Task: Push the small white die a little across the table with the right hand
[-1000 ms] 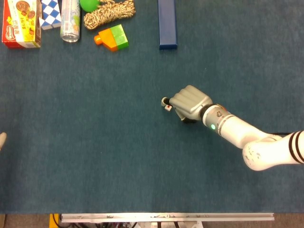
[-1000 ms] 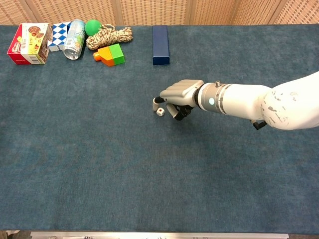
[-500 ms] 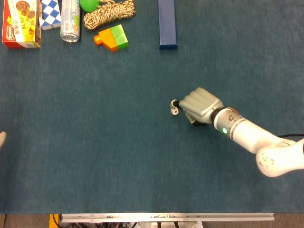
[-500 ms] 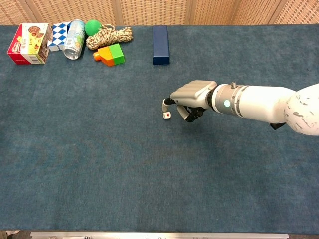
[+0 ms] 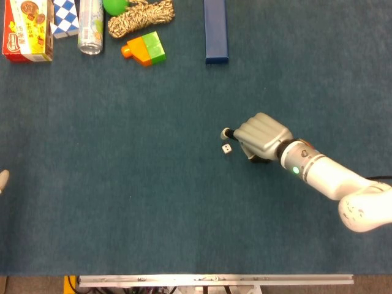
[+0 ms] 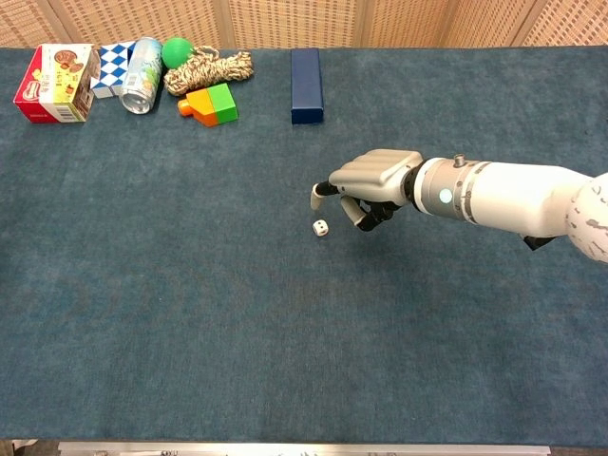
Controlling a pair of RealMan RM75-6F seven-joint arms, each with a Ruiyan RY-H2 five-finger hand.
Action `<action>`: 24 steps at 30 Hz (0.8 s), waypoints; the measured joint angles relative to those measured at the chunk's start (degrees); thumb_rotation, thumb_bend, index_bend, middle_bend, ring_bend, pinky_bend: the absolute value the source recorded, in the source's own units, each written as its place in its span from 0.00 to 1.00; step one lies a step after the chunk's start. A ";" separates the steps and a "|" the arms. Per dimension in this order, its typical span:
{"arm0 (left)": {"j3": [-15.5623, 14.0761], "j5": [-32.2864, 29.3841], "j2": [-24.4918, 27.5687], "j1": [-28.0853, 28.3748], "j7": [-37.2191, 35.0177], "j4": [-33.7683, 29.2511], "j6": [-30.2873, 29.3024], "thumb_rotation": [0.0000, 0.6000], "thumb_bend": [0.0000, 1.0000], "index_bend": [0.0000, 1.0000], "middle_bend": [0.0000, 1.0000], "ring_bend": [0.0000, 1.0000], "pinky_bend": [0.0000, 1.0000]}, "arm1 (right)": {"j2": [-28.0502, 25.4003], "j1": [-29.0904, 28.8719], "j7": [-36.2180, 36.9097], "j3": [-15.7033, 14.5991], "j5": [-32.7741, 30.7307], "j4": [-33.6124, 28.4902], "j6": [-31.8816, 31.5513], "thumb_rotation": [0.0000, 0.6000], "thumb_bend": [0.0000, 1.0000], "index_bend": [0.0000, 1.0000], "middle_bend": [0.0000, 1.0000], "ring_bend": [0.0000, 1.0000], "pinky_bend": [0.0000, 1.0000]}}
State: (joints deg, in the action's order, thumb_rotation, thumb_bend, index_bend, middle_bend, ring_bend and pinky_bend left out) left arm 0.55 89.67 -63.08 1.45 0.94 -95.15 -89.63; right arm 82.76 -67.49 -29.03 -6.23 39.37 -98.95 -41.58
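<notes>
The small white die (image 5: 226, 149) (image 6: 322, 228) lies on the blue table cloth near the middle. My right hand (image 5: 261, 136) (image 6: 376, 179) hovers just right of it with its fingers curled in and nothing held. One fingertip (image 5: 225, 131) (image 6: 316, 194) sticks out to the left, just beyond the die and a small gap away from it. A pale sliver (image 5: 2, 181) at the left edge of the head view may be my left hand; how it is posed does not show.
A long blue box (image 5: 215, 30) (image 6: 306, 85) lies at the back centre. Further left at the back are an orange-green block (image 5: 144, 48), a rope bundle (image 5: 140, 16), a green ball (image 6: 175, 50), a can (image 5: 90, 24), a checkered box (image 6: 115, 66) and a snack box (image 5: 26, 30).
The right hand slid right across the table, taking the die along at its fingertip. The die now sits free, slightly nearer than the fingertip.
</notes>
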 measured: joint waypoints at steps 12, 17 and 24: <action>-0.03 -0.10 -0.03 -0.10 -0.20 0.39 0.06 1.00 0.22 0.14 0.14 0.17 0.10 | 2.37 -1.27 -2.60 -1.37 -2.66 1.35 0.49 1.00 1.00 0.22 1.00 1.00 1.00; 0.02 0.00 -0.16 0.02 -0.09 0.35 0.16 1.00 0.22 0.14 0.14 0.17 0.10 | 1.26 -0.74 -2.36 -1.57 -1.81 -0.38 -0.33 1.00 1.00 0.22 1.00 1.00 1.00; 0.04 0.21 -0.32 0.20 0.21 0.13 0.31 1.00 0.22 0.14 0.14 0.17 0.10 | -1.09 1.01 -1.33 -2.29 1.18 -3.51 -1.30 1.00 1.00 0.22 1.00 1.00 1.00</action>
State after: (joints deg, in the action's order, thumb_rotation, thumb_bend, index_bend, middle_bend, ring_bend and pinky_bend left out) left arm 0.59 89.88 -63.40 1.66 1.15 -95.02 -89.32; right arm 81.67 -66.48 -30.35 -8.52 40.55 -102.46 -42.88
